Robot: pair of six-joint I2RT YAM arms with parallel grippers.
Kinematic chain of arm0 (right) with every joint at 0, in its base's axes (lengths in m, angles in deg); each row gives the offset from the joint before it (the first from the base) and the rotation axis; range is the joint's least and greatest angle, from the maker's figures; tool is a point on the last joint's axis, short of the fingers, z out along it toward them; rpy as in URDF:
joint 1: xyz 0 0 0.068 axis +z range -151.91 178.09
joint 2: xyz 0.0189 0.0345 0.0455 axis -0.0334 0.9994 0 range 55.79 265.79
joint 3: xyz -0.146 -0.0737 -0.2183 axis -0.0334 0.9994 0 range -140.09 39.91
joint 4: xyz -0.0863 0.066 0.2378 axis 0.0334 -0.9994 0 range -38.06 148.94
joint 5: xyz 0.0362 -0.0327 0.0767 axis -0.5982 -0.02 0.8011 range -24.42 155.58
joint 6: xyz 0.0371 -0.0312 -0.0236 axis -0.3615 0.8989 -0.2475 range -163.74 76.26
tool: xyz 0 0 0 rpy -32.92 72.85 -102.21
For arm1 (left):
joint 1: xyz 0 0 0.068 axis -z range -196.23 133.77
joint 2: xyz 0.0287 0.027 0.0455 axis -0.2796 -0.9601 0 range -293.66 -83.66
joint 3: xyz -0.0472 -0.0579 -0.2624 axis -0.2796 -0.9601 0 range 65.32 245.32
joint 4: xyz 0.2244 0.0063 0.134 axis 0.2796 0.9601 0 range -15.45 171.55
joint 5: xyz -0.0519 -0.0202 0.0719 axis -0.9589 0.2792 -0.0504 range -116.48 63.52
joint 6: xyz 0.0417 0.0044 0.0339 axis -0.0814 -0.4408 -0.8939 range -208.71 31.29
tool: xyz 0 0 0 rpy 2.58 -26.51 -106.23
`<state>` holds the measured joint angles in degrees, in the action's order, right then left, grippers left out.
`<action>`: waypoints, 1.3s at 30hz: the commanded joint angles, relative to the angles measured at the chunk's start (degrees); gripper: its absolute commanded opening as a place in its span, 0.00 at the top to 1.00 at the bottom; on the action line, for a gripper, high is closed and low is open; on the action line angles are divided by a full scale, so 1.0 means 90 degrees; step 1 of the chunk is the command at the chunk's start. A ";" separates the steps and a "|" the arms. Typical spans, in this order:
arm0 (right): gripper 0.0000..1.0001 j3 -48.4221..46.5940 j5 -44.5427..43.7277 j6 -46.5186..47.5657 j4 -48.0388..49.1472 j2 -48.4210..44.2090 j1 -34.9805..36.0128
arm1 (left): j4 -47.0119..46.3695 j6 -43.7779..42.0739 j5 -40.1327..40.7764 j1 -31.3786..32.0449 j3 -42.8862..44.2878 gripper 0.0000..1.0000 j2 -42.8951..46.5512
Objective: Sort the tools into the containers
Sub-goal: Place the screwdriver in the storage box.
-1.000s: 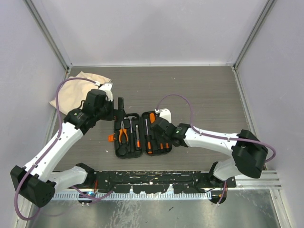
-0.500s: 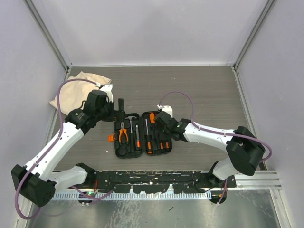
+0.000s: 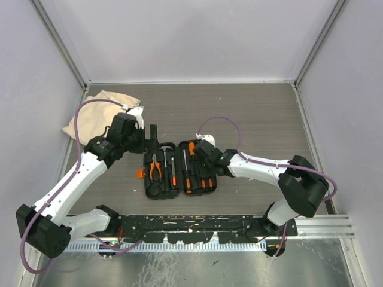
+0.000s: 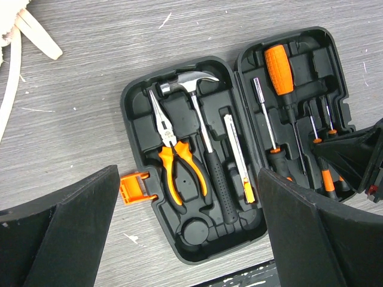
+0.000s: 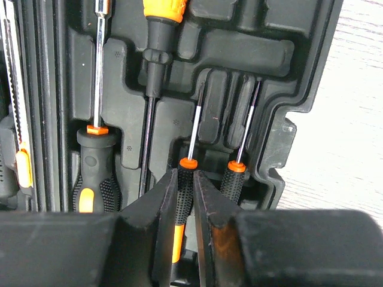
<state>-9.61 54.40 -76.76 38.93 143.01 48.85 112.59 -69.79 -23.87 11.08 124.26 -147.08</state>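
A cream cloth bag (image 3: 99,110) lies at the upper left of the top view. The left gripper (image 3: 151,136) hangs with its fingers spread wide, grasping nothing, over the open black tool case (image 4: 134,128). The case's left half seats pliers (image 4: 173,164) and a claw hammer (image 4: 200,122). In its right half, the right gripper (image 5: 186,200) is clenched on a small screwdriver (image 5: 187,178), which lies in its slot just beside a second small screwdriver (image 5: 234,173).

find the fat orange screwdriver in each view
Top external: screwdriver in the case's right half, at the far end.
Left wrist: upper right, handle toward the top.
Right wrist: top edge, left of centre, handle cut off.
Shared landmark: the black case.
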 commanded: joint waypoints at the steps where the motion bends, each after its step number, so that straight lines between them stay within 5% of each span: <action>1: 0.79 -0.0040 0.0032 -0.0004 0.0012 -0.0011 -0.0006 | -0.0172 0.0059 -0.0092 -0.0007 -0.0006 0.01 0.0025; 16: 0.82 0.0097 0.0304 -0.0127 -0.0382 -0.0209 0.0004 | -0.0211 0.0066 -0.0161 -0.0007 0.0026 0.01 -0.0056; 27: 0.69 -0.0443 -0.0035 0.0028 -0.0578 -0.0568 0.0004 | -0.0275 0.0129 -0.0212 -0.0007 -0.0024 0.00 -0.0088; 39: 0.79 -0.0597 0.0158 0.0075 -0.0570 -0.0064 0.0004 | -0.0330 0.0164 -0.0185 -0.0006 -0.0169 0.01 -0.0078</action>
<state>-12.41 55.49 -76.78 33.53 141.13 48.70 112.07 -68.54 -25.23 11.08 122.73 -148.10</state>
